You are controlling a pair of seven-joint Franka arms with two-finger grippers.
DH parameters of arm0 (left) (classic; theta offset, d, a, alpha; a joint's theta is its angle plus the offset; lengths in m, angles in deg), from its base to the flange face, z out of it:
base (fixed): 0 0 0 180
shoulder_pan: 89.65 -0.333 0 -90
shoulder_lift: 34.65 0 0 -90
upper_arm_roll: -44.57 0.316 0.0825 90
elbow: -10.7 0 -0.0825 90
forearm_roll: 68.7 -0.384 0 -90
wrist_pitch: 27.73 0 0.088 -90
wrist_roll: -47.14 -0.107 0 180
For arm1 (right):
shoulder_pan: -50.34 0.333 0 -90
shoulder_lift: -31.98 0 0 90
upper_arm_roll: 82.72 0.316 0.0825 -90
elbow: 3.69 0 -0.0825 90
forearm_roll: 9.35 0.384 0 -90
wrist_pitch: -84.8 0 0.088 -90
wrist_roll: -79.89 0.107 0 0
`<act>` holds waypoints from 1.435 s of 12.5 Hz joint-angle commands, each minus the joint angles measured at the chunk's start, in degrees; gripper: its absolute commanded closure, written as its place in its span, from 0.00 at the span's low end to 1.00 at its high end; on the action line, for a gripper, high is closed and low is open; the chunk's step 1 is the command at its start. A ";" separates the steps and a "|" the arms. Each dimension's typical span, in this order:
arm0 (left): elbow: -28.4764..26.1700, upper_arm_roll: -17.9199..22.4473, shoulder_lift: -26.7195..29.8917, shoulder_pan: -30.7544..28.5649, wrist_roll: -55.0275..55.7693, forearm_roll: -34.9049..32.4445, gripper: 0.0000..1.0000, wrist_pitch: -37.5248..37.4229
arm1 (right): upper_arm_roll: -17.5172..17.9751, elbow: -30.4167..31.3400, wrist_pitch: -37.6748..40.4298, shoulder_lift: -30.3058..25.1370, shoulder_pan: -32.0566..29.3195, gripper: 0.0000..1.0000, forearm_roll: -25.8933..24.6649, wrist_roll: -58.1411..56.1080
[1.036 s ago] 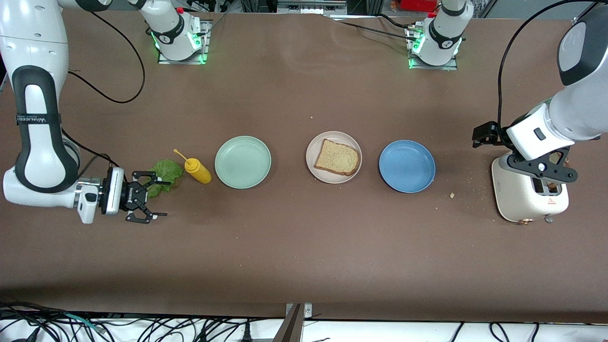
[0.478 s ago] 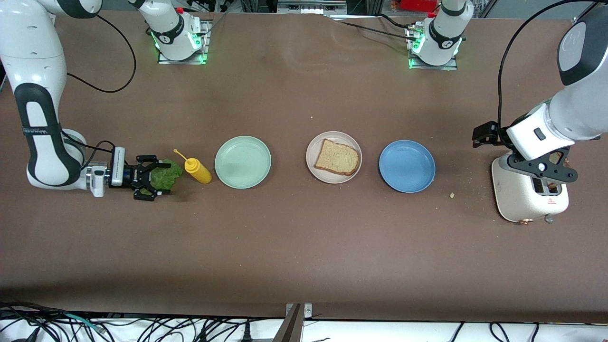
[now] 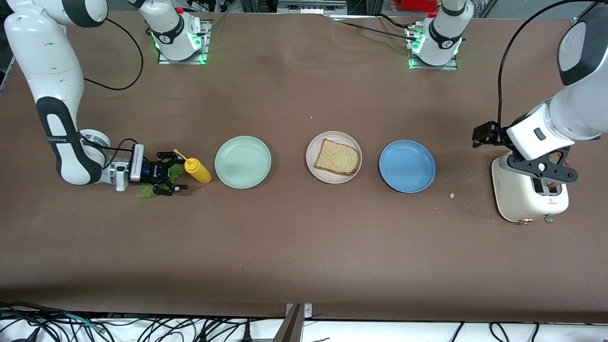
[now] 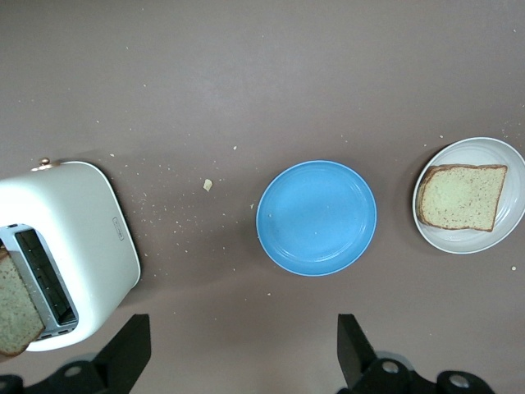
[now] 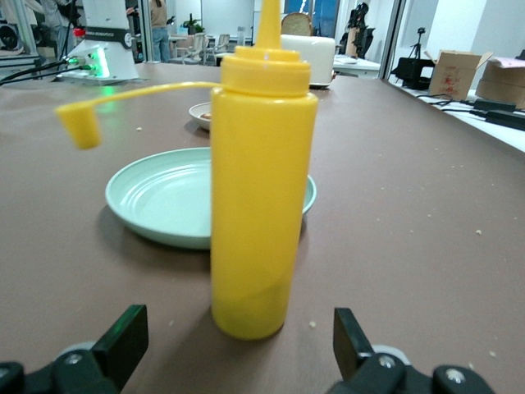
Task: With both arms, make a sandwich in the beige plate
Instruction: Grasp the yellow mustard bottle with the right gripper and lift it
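The beige plate [image 3: 352, 143] holds one tan toast slice [image 3: 336, 157]; both also show in the left wrist view, the plate [image 4: 513, 232] and the toast [image 4: 461, 197]. The green lettuce leaf [image 3: 145, 192] lies toward the right arm's end of the table. My right gripper [image 3: 176, 175] is low over the leaf, open, its fingertips close to a yellow squeeze bottle [image 5: 261, 197]; nothing is held. The leaf is hidden in the right wrist view, where the right gripper [image 5: 238, 341] stands wide. My left gripper [image 3: 546, 176] hangs open over a white toaster [image 3: 517, 197]. Another toast slice [image 4: 16, 308] stands in its slot.
A mint green plate [image 3: 242, 162] lies beside the yellow bottle [image 3: 198, 170]. A blue plate [image 3: 407, 166] lies between the beige plate and the toaster [image 4: 78, 238]. Crumbs lie scattered near the toaster. The bottle's open cap [image 5: 79, 125] hangs on its strap.
My right arm has swung in toward the bottle and come down, so its gripper now covers most of the lettuce leaf. The left arm has not moved.
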 commanded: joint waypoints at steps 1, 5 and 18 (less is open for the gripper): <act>-0.09 -0.14 0.68 -0.06 0.63 -1.57 0.00 -0.09 | 0.09 0.21 -0.53 0.84 1.83 0.00 4.29 -1.88; -0.09 -0.14 0.68 -0.06 0.63 -1.48 0.00 -0.09 | 0.70 -0.05 -1.68 0.75 3.24 0.00 7.46 -1.71; -0.09 -0.14 0.77 -0.06 0.55 -1.57 0.00 -0.09 | 2.37 5.21 -17.14 -20.49 7.71 1.00 -17.38 31.20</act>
